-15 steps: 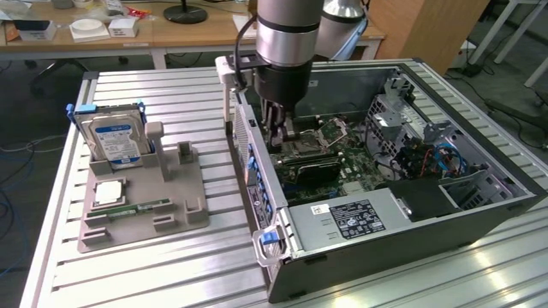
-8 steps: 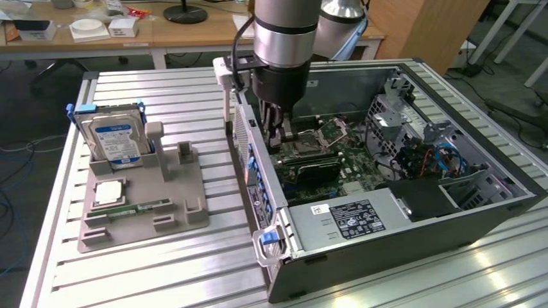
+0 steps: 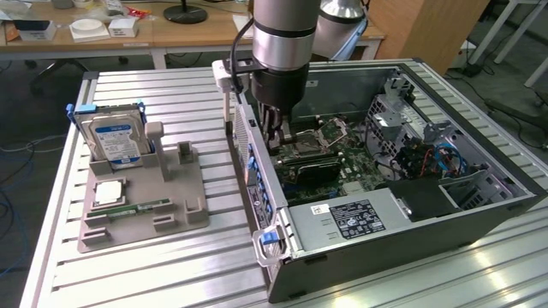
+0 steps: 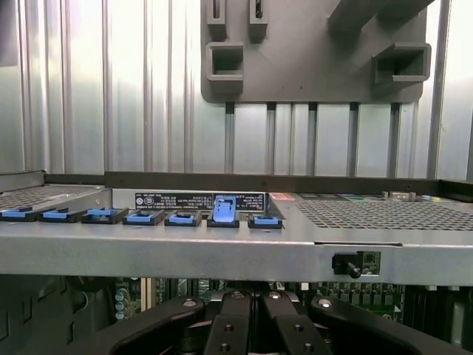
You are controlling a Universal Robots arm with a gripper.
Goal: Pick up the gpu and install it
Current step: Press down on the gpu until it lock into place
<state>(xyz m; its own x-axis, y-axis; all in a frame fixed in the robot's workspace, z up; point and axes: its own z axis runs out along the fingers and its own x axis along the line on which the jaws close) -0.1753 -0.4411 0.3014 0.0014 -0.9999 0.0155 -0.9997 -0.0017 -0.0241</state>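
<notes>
Tool: I see the tool (image 3: 280, 133) down inside the open case (image 3: 428, 221), low over the motherboard (image 3: 347, 172), close to the case wall on the exterior view's left. In the wrist view its fingers (image 4: 235, 325) sit together; I cannot tell whether anything is pinched between them.
Gpu: I take the dark flat card (image 3: 308, 168) on the motherboard, just beside the tool tip, to be the gpu. I cannot tell if the tool touches it.
In the way: the case wall with its row of blue clips (image 4: 144, 217) runs right beside the tool. One clip (image 4: 224, 210) stands raised above the others.
Inside the case: a power supply (image 3: 355, 218) with a white-and-black label lies near the card. A drive cage (image 3: 402, 122) and blue cables (image 3: 447, 157) are at the exterior view's right, apart from the tool.
Holder: a grey holder (image 3: 145, 208) lies on the bench (image 3: 171, 276), well apart from the case.
On the holder: a hard drive (image 3: 115, 138) stands upright; a CPU (image 3: 110, 192) and a RAM stick (image 3: 130, 209) lie flat.
</notes>
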